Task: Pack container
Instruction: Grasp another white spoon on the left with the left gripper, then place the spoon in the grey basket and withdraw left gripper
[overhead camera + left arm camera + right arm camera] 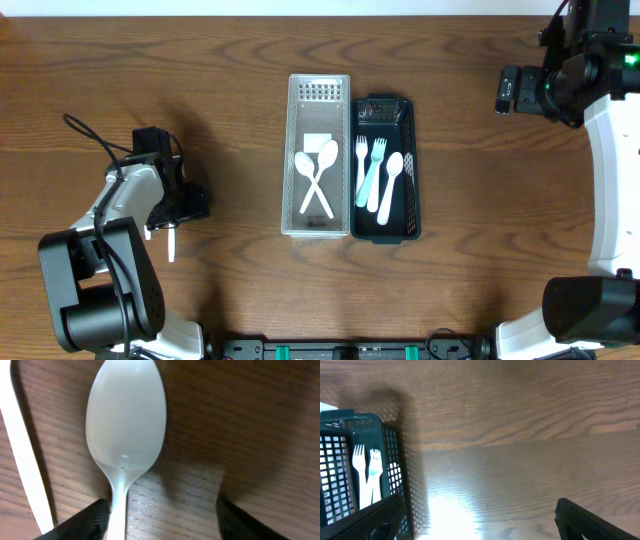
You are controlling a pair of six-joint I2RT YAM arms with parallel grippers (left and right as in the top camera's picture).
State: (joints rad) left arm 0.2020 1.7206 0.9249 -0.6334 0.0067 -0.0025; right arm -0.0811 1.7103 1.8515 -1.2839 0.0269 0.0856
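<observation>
A clear container (296, 150) in the middle of the table holds two crossed white spoons (316, 175). Beside it on the right, a dark basket (412, 170) holds two forks (370, 165) and a white spoon (388, 185). My left gripper (188, 204) is low over the table at the left, open. In the left wrist view a white spoon (126, 420) lies on the wood between the open fingers (162, 522), its handle against the left finger. A second white handle (25, 460) lies to its left. My right gripper (508, 90) is open and empty, up at the far right.
A white utensil handle (171, 243) shows on the table just below the left gripper. The right wrist view shows the dark basket's corner (390, 460) with forks (365, 475) at the left, and bare wood between the open fingers (480, 525).
</observation>
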